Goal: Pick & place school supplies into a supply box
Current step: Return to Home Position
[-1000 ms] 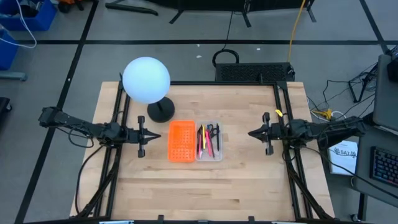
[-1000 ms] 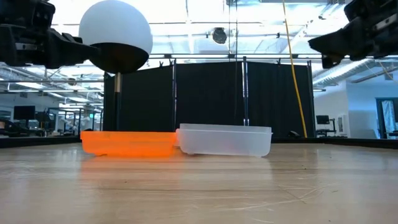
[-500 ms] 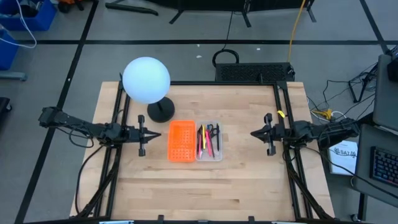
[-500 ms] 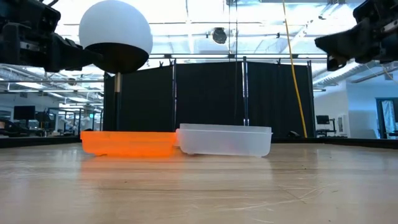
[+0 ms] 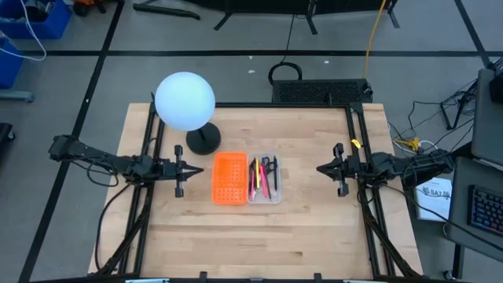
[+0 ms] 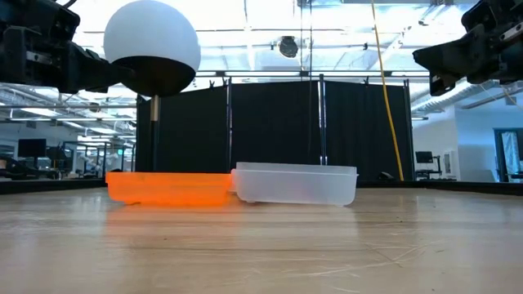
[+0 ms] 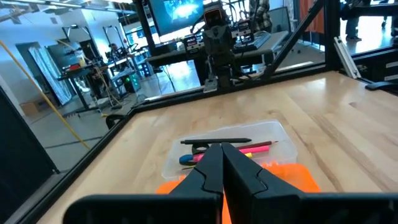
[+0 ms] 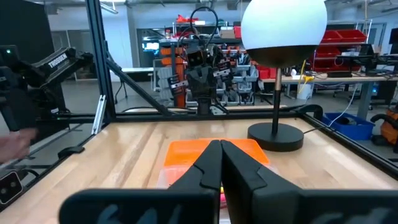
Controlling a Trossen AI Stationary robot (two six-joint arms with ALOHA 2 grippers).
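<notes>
The left gripper point(image 5: 196, 170) is clenched on nothing, fingertips pressed together. It is raised above the table point(image 5: 306, 228) at the left edge, well apart from the box point(image 5: 265, 200). The right gripper point(image 5: 321, 168) is likewise clenched and empty, raised at the right edge. The two grippers point toward each other. The box, a clear tray, lies flat at table centre, its long side just beside the orange tray point(image 5: 229, 178) on its left. Inside the box lie the scissors point(image 5: 267, 165), a pink-red pencil point(image 5: 255, 179) and a black pen point(image 5: 275, 179). The left wrist view also shows a blue item point(image 7: 186, 160) there. A lamp point(image 5: 185, 101) with a white globe stands on the table behind the orange tray
</notes>
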